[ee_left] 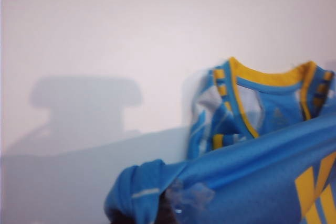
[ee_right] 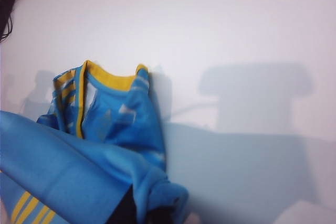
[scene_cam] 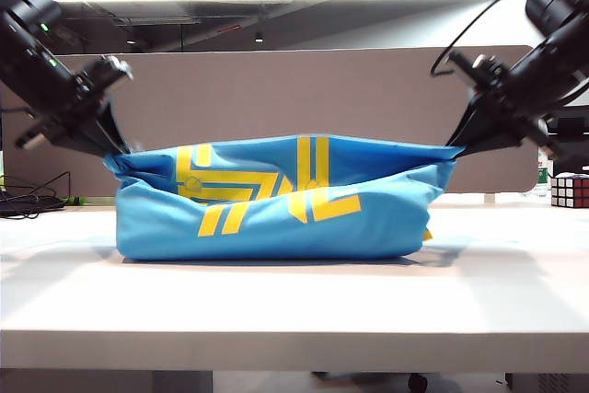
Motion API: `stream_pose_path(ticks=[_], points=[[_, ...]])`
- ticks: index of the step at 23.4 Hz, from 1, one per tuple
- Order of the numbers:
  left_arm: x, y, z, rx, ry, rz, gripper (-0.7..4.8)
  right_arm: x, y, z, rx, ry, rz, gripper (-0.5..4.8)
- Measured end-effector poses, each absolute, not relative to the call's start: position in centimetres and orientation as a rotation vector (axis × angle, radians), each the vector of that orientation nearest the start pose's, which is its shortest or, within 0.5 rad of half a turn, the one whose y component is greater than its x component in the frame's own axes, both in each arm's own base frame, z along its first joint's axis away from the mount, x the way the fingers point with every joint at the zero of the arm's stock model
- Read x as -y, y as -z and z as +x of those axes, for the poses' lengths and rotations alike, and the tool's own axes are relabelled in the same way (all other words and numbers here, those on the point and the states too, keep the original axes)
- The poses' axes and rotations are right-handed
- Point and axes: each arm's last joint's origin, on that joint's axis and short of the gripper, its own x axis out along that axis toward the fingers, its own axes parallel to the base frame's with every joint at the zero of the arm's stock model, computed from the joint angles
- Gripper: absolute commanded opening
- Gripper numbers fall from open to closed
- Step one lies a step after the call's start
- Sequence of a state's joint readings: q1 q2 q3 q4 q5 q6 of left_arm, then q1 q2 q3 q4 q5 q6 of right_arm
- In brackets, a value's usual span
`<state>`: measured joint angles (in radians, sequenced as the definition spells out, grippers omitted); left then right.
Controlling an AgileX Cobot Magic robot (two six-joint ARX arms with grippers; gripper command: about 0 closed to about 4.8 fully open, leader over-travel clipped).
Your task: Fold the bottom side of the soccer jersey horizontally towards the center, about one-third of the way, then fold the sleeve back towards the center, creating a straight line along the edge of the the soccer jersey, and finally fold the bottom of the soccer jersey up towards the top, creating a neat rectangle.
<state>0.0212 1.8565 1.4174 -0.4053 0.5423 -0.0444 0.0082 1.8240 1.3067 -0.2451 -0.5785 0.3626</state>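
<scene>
On the table (scene_cam: 276,319), from the exterior view, your jersey (scene_cam: 276,200) hung slack between both arms: left gripper (scene_cam: 118,146) and right gripper (scene_cam: 453,146) each pinched shut on a corner of the lifted edge. It sagged, so judge it light, limp and slippery.

Left wrist view: fingertips clamped bunched cloth (ee_left: 152,192).

Right wrist view: same bunched hold (ee_right: 157,198). You should grip hems, not smooth panels.

No text, number or brand can be read; the soccer jersey (scene_cam: 276,195) shows yellow stripe marks, a yellow collar and white patches.
</scene>
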Motion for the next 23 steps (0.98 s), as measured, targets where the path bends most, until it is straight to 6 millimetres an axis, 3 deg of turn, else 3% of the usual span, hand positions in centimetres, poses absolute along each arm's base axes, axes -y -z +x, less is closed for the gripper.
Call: stream_pose_path(ticks=[2,3,5,7,9,13,15,16,17,18,20,22,23], points=[[0.6,-23.1,42.3,-0.798,0.475,-0.268,0.14,-2.0,-22.0,42.1,-0.826,-0.425,0.550,0.00],[0.7,-23.1,42.8,-0.781,0.479,-0.262,0.67,-1.9,-21.7,42.7,-0.816,-0.426,0.548,0.13],[0.9,-23.3,43.8,-0.706,0.486,-0.243,2.34,-1.8,-21.0,43.9,-0.791,-0.429,0.543,1.44],[0.9,-23.7,44.4,-0.626,0.474,-0.220,3.42,-1.7,-20.4,44.9,-0.741,-0.440,0.532,2.51],[0.7,-24.4,45.0,-0.530,0.439,-0.186,3.77,-1.4,-20.4,45.7,-0.677,-0.442,0.529,2.57],[0.1,-26.9,45.6,-0.380,0.424,-0.179,3.68,0.5,-23.0,46.5,-0.559,-0.458,0.550,2.52],[-0.4,-28.2,44.9,-0.377,0.458,-0.221,3.44,1.5,-24.2,46.1,-0.563,-0.544,0.616,2.23],[-0.5,-28.6,44.6,-0.383,0.472,-0.231,2.93,1.7,-24.6,45.8,-0.566,-0.563,0.630,2.03],[-0.4,-29.1,44.3,-0.388,0.486,-0.237,1.80,1.7,-25.1,45.5,-0.572,-0.576,0.641,1.50],[-0.2,-30.2,43.5,-0.390,0.528,-0.229,1.01,1.6,-26.4,44.4,-0.583,-0.595,0.635,1.00],[-0.1,-31.8,42.2,-0.377,0.576,-0.203,-0.13,1.2,-29.6,42.5,-0.544,-0.633,0.549,0.58],[0.0,-33.3,40.7,-0.354,0.615,-0.167,-0.05,1.1,-32.0,40.8,-0.492,-0.653,0.477,0.08],[0.0,-35.1,38.7,-0.324,0.632,-0.132,-0.05,0.9,-34.0,38.7,-0.458,-0.667,0.416,0.08]])
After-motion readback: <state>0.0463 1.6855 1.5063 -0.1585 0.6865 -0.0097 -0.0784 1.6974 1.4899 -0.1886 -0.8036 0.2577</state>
